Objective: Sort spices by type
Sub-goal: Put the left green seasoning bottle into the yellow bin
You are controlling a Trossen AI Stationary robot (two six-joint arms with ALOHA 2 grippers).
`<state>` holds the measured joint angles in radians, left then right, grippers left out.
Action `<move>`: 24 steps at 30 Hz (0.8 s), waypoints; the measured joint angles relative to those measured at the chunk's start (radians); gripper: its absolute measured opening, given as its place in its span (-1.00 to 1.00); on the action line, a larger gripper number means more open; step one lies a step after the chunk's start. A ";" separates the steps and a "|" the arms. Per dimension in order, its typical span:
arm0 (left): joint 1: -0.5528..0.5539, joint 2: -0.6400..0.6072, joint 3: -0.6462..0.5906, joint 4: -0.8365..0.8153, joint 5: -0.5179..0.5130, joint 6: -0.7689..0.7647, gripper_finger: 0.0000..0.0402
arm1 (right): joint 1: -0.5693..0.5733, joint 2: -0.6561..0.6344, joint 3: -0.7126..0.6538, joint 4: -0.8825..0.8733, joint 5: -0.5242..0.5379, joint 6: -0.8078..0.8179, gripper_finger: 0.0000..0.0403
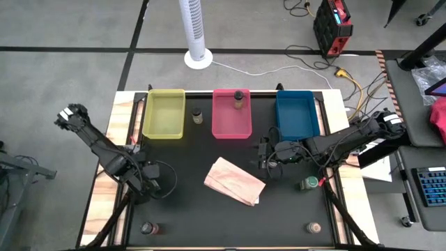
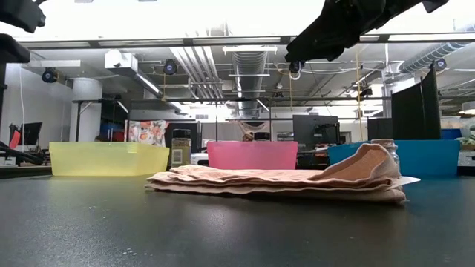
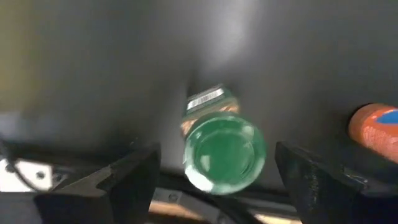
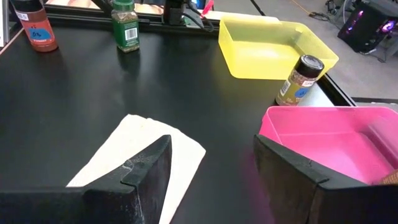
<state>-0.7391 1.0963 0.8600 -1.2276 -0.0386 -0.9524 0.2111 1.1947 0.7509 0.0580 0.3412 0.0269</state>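
The left gripper (image 3: 214, 180) hangs over the near-left part of the desk (image 1: 209, 216), its fingers (image 3: 118, 180) spread wide on either side of a green-capped spice jar (image 3: 224, 152) that stands below them; no finger touches the jar. In the right wrist view that same jar (image 4: 125, 25) stands upright beside a red-brown jar with a blue label (image 4: 34, 28), whose orange side also shows at the edge of the left wrist view (image 3: 373, 130). The right gripper (image 4: 211, 174) hovers above the desk near the blue tray (image 1: 296, 115), fingers apart and holding nothing, pointed toward the folded pinkish cloth (image 1: 233, 181) that lies flat in the middle. Three trays line the far edge: a yellow tray (image 1: 164, 115), a pink tray (image 1: 231, 129) and the blue one. A dark-capped jar with brown contents (image 1: 197, 116) stands on the desk between the yellow and pink trays, and another brown jar (image 1: 239, 99) sits at the far end of the pink tray. A green-lidded jar (image 1: 309, 183) is near the right edge of the desk, a pale jar (image 1: 314, 227) stands at the near right, and a reddish jar (image 1: 148, 228) at the near left.
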 joint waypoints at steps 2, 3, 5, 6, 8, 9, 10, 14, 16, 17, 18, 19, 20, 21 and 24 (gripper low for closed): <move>0.000 -0.012 -0.027 0.028 -0.001 -0.002 0.49 | 0.000 0.000 0.000 0.000 0.000 0.000 0.07; 0.000 -0.016 -0.041 0.034 -0.002 -0.007 0.49 | 0.000 0.000 -0.001 0.000 0.000 0.000 0.07; 0.000 -0.023 -0.065 0.049 -0.002 -0.015 0.49 | 0.000 0.000 -0.002 0.000 0.000 0.000 0.07; 0.000 -0.027 -0.079 0.061 -0.002 -0.017 0.49 | 0.000 0.000 -0.002 0.000 0.000 0.000 0.07; 0.000 -0.030 -0.100 0.080 -0.002 -0.018 0.49 | 0.000 0.000 -0.002 0.001 0.000 0.000 0.07; 0.000 -0.030 -0.104 0.091 -0.002 -0.018 0.49 | 0.000 0.000 -0.003 0.001 0.000 0.000 0.07; 0.000 -0.030 -0.107 0.102 -0.002 -0.018 0.49 | 0.000 0.000 -0.003 0.001 0.000 0.000 0.07; 0.000 -0.028 -0.109 0.115 -0.002 -0.021 0.42 | 0.000 0.000 -0.003 0.001 0.000 0.000 0.07; 0.000 -0.027 -0.109 0.120 -0.002 -0.025 0.33 | 0.000 0.000 -0.003 0.001 0.000 0.000 0.07; 0.000 -0.026 -0.109 0.120 -0.002 -0.026 0.27 | 0.000 0.000 -0.003 0.001 0.000 0.000 0.07; 0.000 -0.025 -0.109 0.121 -0.003 -0.026 0.21 | 0.000 0.000 -0.003 0.001 0.000 0.000 0.07; 0.000 -0.025 -0.108 0.123 -0.003 -0.026 0.13 | 0.000 0.000 -0.003 0.001 0.000 0.000 0.07; 0.000 -0.025 -0.107 0.122 -0.006 -0.026 0.05 | 0.000 0.000 -0.003 0.001 0.000 0.000 0.07; 0.000 -0.026 -0.107 0.120 -0.011 -0.026 -0.03 | 0.000 0.000 -0.003 0.001 0.000 0.000 0.07; 0.000 -0.026 -0.106 0.120 -0.010 -0.026 -0.08 | 0.000 0.000 -0.003 0.001 0.000 0.000 0.07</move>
<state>-0.7387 1.0698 0.7540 -1.1078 -0.0486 -0.9783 0.2111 1.1946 0.7475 0.0593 0.3412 0.0269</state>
